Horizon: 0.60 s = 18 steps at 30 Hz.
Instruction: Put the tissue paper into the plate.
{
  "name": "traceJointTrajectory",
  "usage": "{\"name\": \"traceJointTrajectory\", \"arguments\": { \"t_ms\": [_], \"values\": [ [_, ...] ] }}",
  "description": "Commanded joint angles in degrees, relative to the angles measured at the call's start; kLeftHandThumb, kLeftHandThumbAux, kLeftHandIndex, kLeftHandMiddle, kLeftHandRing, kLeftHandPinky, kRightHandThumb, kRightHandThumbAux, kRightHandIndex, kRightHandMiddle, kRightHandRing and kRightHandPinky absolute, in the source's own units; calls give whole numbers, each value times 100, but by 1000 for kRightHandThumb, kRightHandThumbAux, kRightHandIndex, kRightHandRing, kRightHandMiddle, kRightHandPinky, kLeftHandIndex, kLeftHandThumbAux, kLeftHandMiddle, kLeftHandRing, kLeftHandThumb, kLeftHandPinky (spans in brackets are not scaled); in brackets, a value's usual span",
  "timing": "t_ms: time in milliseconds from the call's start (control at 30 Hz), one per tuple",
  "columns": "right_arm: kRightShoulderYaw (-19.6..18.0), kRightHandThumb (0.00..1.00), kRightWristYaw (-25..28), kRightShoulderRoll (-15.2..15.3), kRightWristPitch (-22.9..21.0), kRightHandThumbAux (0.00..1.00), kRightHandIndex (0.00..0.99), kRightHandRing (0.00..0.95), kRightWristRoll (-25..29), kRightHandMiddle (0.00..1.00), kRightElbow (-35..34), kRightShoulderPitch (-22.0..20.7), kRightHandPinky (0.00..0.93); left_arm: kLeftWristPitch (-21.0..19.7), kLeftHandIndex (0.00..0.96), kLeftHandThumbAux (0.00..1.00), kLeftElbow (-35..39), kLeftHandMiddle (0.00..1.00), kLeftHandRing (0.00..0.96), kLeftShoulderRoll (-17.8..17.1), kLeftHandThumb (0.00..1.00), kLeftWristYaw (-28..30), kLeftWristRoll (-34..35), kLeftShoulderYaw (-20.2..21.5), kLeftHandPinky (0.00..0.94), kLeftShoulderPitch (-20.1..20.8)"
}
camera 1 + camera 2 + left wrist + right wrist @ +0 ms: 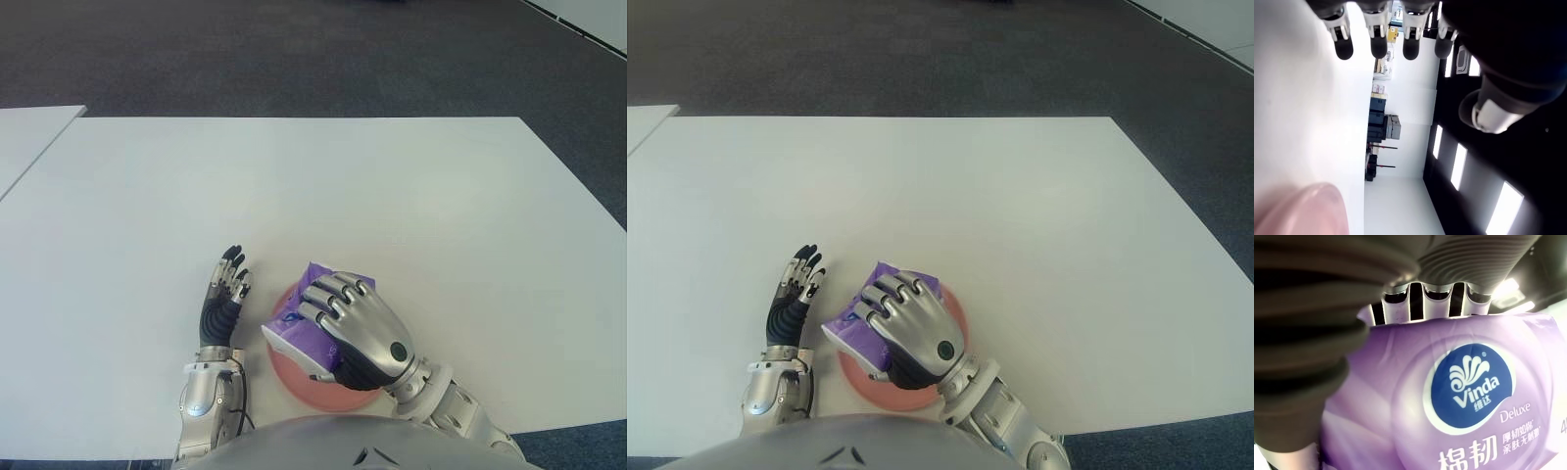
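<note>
We had right hand wrapped round tissue pack over plate; looked soft, light, crushable, slick wrap, so we'd hold broad sides. Left hand spread, left of plate.

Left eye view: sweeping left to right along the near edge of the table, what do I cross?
Bare white table → left hand, fingers spread, holding nothing → right hand shut on the purple tissue pack over the pink plate → bare table again.
</note>
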State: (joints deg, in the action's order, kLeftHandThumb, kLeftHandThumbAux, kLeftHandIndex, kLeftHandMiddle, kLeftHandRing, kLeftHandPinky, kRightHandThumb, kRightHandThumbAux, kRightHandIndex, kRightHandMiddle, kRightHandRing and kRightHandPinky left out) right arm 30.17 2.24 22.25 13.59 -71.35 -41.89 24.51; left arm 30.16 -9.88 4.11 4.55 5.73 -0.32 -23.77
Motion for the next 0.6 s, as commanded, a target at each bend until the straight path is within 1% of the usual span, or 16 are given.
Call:
{"name": "traceJointTrajectory", "arguments": {
  "t_ms": [33, 133, 367, 600],
  "values": [
    [-119, 382, 137, 43, 87, 812, 729, 843, 137, 847, 24, 26, 850, -607, 118, 578, -236, 94, 56, 45, 123, -128, -72, -18, 43, -308],
    [-133, 380, 126, 13, 88, 812, 718, 846, 143, 848, 62, 68, 861, -643, 116, 577, -205, 99, 65, 54, 123, -140, -50, -22, 64, -315],
    [-122, 392, 143, -67, 43, 803, 699, 858, 152, 855, 100, 189, 875, -667, 103, 569, -204, 104, 72, 55, 110, -167, -44, -11, 50, -297],
    [-146, 418, 75, -92, 96, 794, 676, 863, 135, 856, 202, 199, 879, -691, 105, 561, -252, 103, 67, 79, 97, -214, -43, 12, 48, -252]
  ]
}}
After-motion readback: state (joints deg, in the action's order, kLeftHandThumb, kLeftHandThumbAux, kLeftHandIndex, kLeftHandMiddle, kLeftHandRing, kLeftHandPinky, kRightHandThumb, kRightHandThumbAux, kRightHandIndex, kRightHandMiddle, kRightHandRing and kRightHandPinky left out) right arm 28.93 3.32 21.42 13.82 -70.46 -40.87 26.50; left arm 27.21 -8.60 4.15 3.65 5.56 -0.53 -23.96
